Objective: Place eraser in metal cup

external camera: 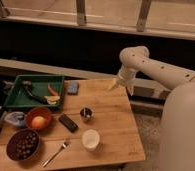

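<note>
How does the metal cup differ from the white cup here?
The metal cup is shiny silver-grey with a dark inside; the white cup is plain white and pale inside. The metal cup is smaller than the white cup. The metal cup stands beside the eraser; the white cup sits nearer the front edge. Both stand upright on the wooden table. The pincer hangs near the table's far edge, apart from both.
</note>
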You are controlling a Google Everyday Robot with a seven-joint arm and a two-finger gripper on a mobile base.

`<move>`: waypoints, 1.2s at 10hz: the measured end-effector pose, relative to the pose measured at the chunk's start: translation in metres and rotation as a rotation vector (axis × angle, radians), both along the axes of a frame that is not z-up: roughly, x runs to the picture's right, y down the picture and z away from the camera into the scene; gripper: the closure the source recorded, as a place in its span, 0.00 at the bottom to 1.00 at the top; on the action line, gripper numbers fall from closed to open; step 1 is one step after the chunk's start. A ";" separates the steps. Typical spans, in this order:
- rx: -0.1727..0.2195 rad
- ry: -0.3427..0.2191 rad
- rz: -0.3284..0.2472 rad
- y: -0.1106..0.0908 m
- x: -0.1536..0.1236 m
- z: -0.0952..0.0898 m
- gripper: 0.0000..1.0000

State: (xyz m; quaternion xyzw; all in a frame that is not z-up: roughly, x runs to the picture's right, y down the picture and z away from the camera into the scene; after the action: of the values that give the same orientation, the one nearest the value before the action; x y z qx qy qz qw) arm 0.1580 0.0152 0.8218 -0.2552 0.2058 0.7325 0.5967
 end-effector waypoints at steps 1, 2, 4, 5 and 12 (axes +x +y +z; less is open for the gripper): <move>0.000 0.000 0.000 0.000 0.000 0.000 0.22; 0.000 0.000 0.000 0.000 0.000 0.000 0.22; 0.000 0.000 0.000 0.000 0.000 0.000 0.22; 0.000 0.000 0.000 0.000 0.000 0.000 0.22; 0.014 -0.063 -0.107 -0.007 -0.011 -0.004 0.22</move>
State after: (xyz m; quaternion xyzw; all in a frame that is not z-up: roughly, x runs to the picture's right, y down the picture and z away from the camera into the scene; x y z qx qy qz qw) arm 0.1470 0.0086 0.8178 -0.2626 0.1950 0.6925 0.6430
